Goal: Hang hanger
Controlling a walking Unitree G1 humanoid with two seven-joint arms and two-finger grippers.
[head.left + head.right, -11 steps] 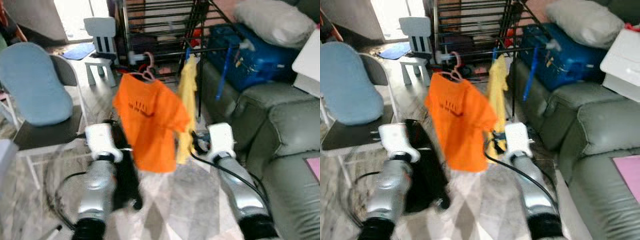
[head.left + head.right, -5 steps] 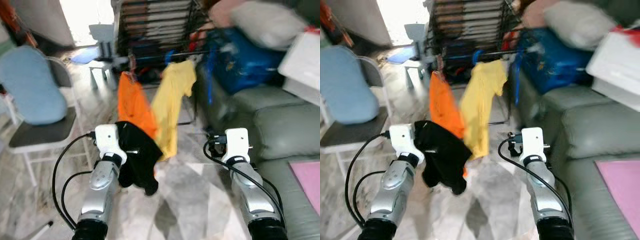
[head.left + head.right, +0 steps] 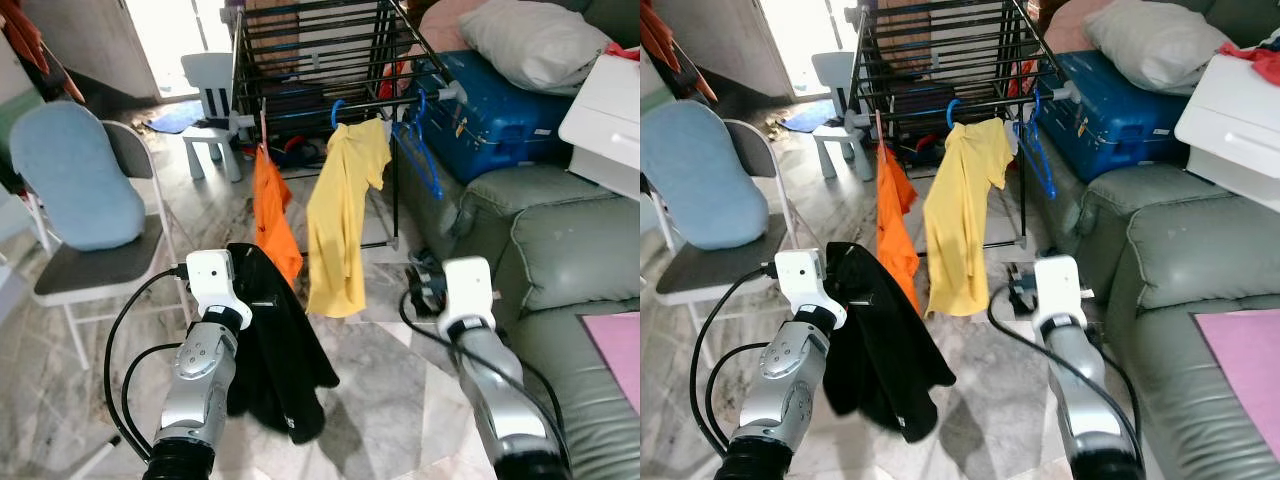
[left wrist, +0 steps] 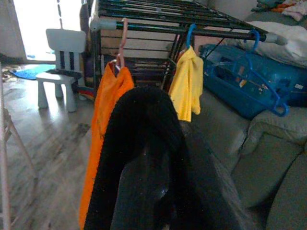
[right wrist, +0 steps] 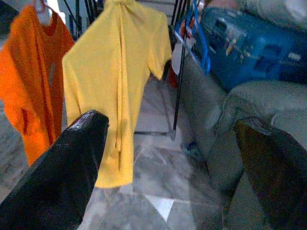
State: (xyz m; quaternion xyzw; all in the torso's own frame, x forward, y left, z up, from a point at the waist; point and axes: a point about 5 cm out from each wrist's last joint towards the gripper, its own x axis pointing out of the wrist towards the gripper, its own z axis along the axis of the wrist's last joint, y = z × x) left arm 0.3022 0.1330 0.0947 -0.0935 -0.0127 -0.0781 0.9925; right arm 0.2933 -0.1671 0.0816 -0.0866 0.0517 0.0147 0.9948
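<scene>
Left wrist view | our left end effector (image 3: 250,300) pinched black garment (image 3: 275,370) | right end effector (image 5: 172,158) spread | risk: garment slipping off before drying rack (image 3: 300,30).

In the lower left of the head views, the robot's left arm (image 3: 198,385) is a rounded silver metal forearm with a dark seam ring near the wrist, ending in a boxy white plastic wrist housing (image 3: 211,283) with small dark screw dots. A thin black cable (image 3: 125,330) loops out from that housing and curves down beside the forearm to a black ribbed collar (image 3: 180,460) at the frame's bottom edge. In the lower right, the right arm (image 3: 492,395) has the same silver shell, a white block-shaped wrist housing (image 3: 466,293) and a black cable (image 3: 1025,345) trailing along it. In the right wrist view, the right tool (image 5: 172,158) shows two long, glossy black fingers (image 5: 62,163) with rounded tips.
</scene>
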